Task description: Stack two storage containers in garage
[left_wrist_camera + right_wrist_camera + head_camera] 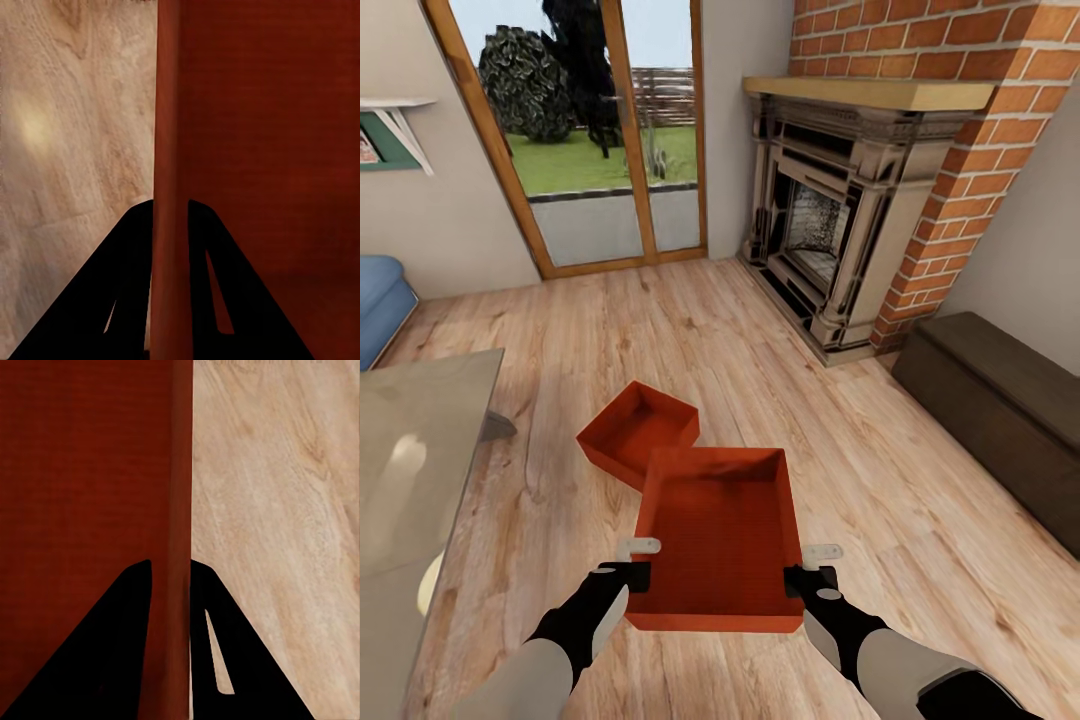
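Head view: both tools (pixel 638 562) (pixel 812 566) clamping near container (pixel 725 540), second container (pixel 640 432) behind; wrist views: walls pinched.

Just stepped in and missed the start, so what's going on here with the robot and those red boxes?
The robot is in the living room, holding the nearer storage container with both arms. The left gripper has its jaws closed over the container's left wall, and the right gripper clamps the right wall the same way. The second storage container sits just beyond on the wood plank floor, near the brick fireplace and glass doors. Neither box has left for the garage yet.
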Tool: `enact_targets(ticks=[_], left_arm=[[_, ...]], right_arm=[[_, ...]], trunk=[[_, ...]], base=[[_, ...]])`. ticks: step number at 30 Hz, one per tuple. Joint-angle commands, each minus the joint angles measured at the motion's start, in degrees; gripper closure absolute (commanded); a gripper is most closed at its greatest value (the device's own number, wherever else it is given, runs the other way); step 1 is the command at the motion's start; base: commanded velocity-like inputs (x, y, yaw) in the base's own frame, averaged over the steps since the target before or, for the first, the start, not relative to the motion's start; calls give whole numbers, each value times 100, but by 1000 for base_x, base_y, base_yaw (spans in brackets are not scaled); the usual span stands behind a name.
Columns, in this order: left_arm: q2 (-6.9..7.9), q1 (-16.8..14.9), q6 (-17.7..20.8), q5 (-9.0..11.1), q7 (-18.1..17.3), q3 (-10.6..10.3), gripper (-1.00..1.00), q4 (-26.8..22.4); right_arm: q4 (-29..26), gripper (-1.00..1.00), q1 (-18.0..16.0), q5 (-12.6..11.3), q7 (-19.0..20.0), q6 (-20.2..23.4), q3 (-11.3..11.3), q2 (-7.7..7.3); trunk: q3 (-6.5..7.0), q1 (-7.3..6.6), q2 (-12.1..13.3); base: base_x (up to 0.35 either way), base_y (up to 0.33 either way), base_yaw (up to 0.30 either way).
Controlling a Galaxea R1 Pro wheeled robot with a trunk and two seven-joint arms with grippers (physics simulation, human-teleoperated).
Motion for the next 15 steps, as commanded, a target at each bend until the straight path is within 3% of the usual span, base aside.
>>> enact_targets(ticks=[1,15], left_arm=[[-4,-3,34,-46,50,16,100,-26],[-4,-3,34,-46,53,12,100,-26]], right_arm=[[11,100,-1,-103,16,-4,62,4],[11,100,-1,-103,15,-1,62,12]], trunk=[[14,-22,38],[265,-330,600]], base=[[0,0,0],[0,0,0]])
